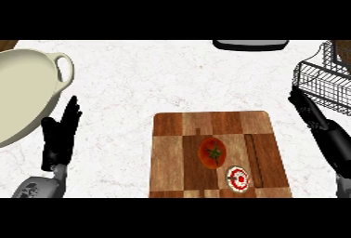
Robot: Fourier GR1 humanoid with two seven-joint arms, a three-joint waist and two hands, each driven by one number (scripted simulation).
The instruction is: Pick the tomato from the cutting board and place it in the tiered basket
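The white marbled worktop [171, 79] fills the view. At far left sits a large cream pot [21, 93] with a loop handle; its left part is cut off by the view's edge. Near and centre lies the wooden cutting board [219, 155], a patchwork of light and dark blocks, its near edge cut off at the bottom. At far right stands the dark wire tiered basket [326, 81]; part of its left side shows, the rest running out of view, so its tiers cannot be made out. A dark flat object [250, 45] at the far edge is cropped too and hard to identify.

The left hand [60, 132] is at the left, near the pot's rim, fingers straight and pointing away, holding nothing. The right hand [308, 111] is at the right edge just beside the basket, well apart from the board; its fingers look stretched out and empty, though dark hand against dark wire blurs the fingertips.

The tomato [212, 152] lies on the board near its middle, stem up. Just beside it, nearer and to the right, lies a small round red-and-white object [238, 178], too small to name.
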